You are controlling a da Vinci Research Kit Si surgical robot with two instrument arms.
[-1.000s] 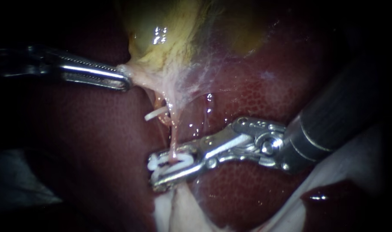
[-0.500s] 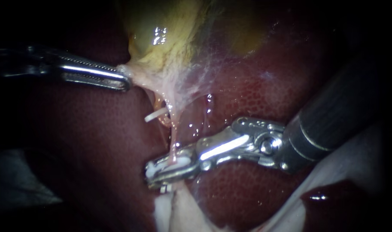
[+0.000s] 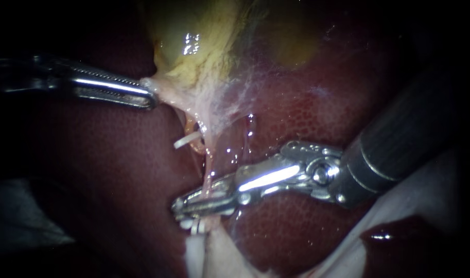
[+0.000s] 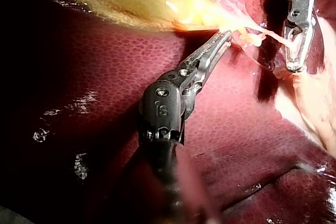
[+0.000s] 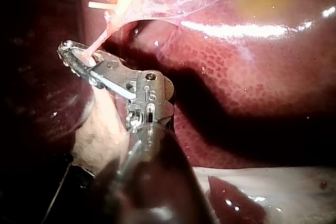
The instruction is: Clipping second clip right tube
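My right instrument (image 3: 182, 206) comes in from the right; its jaws are shut on a white clip (image 3: 186, 224) around the thin pink tube (image 3: 209, 170), with only the clip's ends showing below them. Higher up, on a separate strand just left of this tube, sits another white clip (image 3: 186, 140). My left instrument (image 3: 151, 97) is shut on the pale lower edge of the yellow gallbladder (image 3: 204, 41) and holds it taut to the left. In the right wrist view the jaws (image 5: 71, 55) close across the tube (image 5: 100, 38). In the left wrist view my left instrument (image 4: 224, 36) grips the gallbladder edge.
Dark red liver (image 3: 116, 170) lies under and around everything. Thin webby tissue (image 3: 229, 98) spreads from the gallbladder to the tube. Pale whitish tissue (image 3: 415, 206) lies at the lower right and below the clip. The right instrument's shaft (image 3: 399, 144) crosses the right side.
My right instrument's jaws have closed from wide apart to nearly together, squeezing the white clip shut around the tube. The left instrument has held still.
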